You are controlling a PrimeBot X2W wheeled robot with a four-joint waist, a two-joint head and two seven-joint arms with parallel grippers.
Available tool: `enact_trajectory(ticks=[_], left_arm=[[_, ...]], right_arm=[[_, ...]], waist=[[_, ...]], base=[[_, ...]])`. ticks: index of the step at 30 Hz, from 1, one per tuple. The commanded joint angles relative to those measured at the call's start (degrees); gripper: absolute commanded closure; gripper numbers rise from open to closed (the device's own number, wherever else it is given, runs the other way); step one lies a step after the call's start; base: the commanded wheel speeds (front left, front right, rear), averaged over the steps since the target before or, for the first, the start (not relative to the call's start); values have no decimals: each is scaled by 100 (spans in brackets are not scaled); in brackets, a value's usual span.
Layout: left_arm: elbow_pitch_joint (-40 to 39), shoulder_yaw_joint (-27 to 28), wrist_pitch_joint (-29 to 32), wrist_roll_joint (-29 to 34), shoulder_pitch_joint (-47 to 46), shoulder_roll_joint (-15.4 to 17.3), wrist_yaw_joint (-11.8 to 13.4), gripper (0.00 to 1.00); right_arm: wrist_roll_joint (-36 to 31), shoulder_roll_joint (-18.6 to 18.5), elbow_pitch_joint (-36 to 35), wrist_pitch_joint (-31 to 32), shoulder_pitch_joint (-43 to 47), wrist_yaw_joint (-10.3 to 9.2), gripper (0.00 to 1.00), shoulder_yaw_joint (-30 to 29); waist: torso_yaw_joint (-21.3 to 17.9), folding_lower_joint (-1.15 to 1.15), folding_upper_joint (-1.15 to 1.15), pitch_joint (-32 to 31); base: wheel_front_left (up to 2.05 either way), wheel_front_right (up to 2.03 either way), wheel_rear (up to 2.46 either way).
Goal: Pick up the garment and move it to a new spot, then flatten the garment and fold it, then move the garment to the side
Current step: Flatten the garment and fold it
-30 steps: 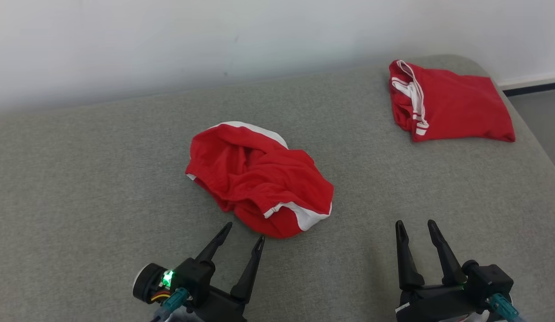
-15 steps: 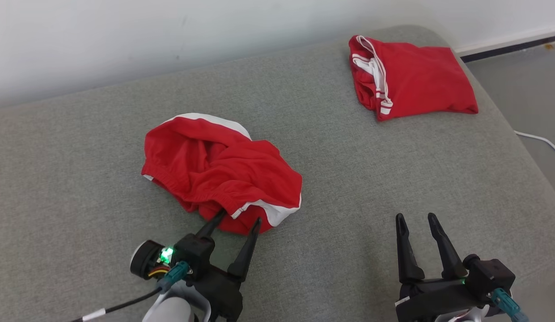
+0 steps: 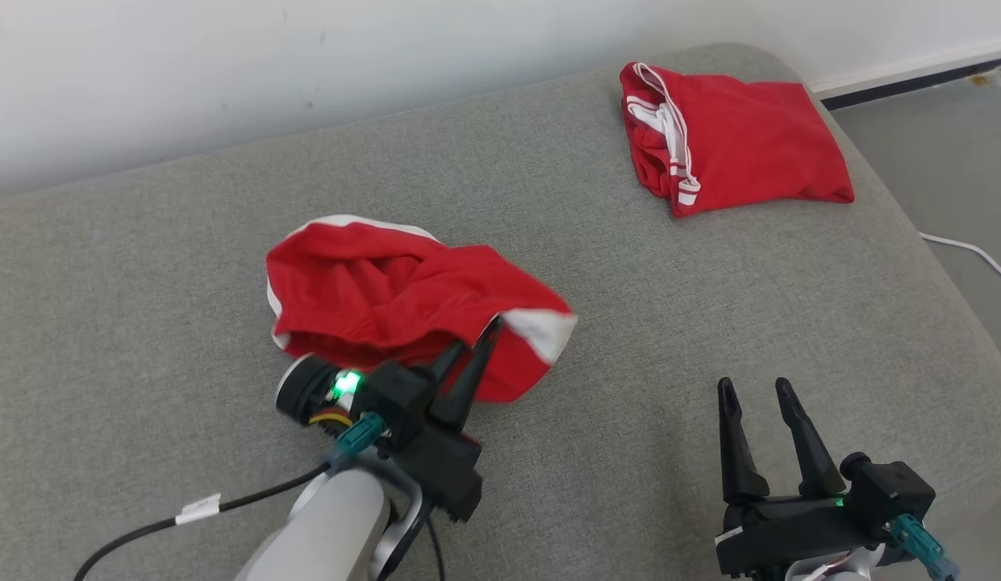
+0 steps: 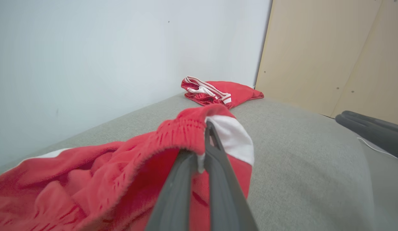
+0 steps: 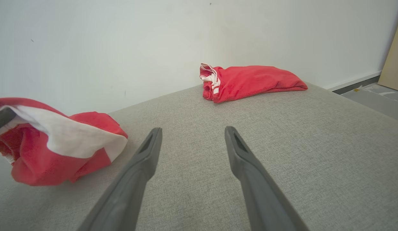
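Two grippers: left gripper (image 3: 488, 329) pinches the crumpled garment (image 3: 371, 290) by its waistband, at the centre of the cushion (image 3: 669, 307); right gripper (image 3: 754, 387) hangs wide, empty. Pick-up step; next, probably, lift clear.

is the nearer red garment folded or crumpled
Crumpled: the garment lies in a bunched heap, one edge pinched in the shut left claw.

Red white-trimmed fabric garments: two (crumpled garment (image 3: 371, 290), folded garment (image 3: 750, 137)). Black two-fingered grippers: two (left gripper (image 3: 488, 331), right gripper (image 3: 752, 386)). Grey fabric cushion (image 3: 145, 323): one.
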Motion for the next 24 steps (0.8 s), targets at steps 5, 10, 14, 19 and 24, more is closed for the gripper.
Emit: enact_trajectory(ticks=[5, 10, 14, 19, 24], left_arm=[[-451, -124, -16, -95, -346, -159, 6, 100], [-894, -182, -16, -133, -585, -276, 6, 100], [-1095, -61, -16, -158, -420, -175, 7, 100], [-1037, 32, -16, -229, 96, 137, 9, 100], [-1113, 236, -16, -355, 627, 430, 54, 100]], right_arm=[[-30, 17, 9, -6, 83, -16, 0, -183], [-123, 19, -7, -6, 116, -16, 0, -347], [-163, 17, -30, -6, 155, -16, 0, -398], [-169, 17, -29, -6, 218, -16, 0, -441], [-191, 18, -17, -6, 246, -16, 0, -455]], waist=[[80, -1, -1, -112], [259, -1, -1, -251], [512, -1, -1, -307], [809, -1, -1, -323], [1031, -1, -1, -353]], base=[[0, 0, 0], [0, 0, 0], [0, 0, 0], [0, 0, 0], [0, 0, 0]])
